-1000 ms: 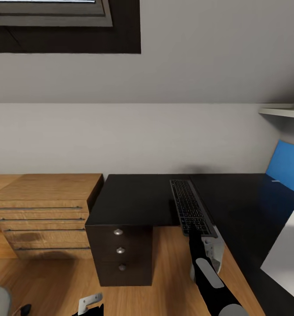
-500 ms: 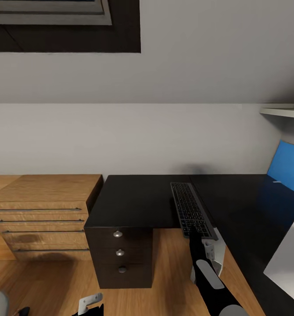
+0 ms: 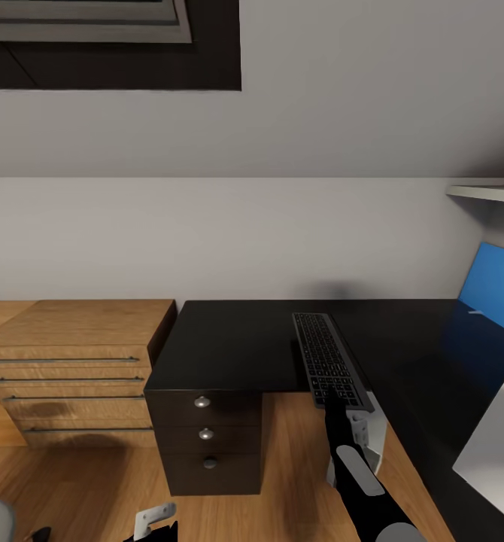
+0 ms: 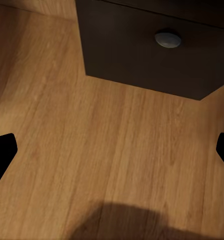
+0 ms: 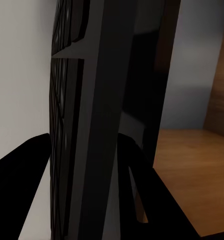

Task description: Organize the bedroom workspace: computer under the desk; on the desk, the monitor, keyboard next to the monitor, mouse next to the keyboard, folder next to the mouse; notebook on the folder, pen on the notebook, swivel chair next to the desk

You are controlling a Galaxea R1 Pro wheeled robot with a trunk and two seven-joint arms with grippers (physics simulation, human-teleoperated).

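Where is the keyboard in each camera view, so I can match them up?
Head view: the keyboard lies lengthwise over the desk's front edge, near end at the right tool.
Right wrist view: the keyboard is seen edge-on between the tool's dark fingers.
Left wrist view: wood floor and a dark drawer knob.
Shared landmark: the wood floor.

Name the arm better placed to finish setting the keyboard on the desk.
Right. Its gripper grips the dark flat keyboard over the black desk; the left gripper hangs open above the wooden floor.
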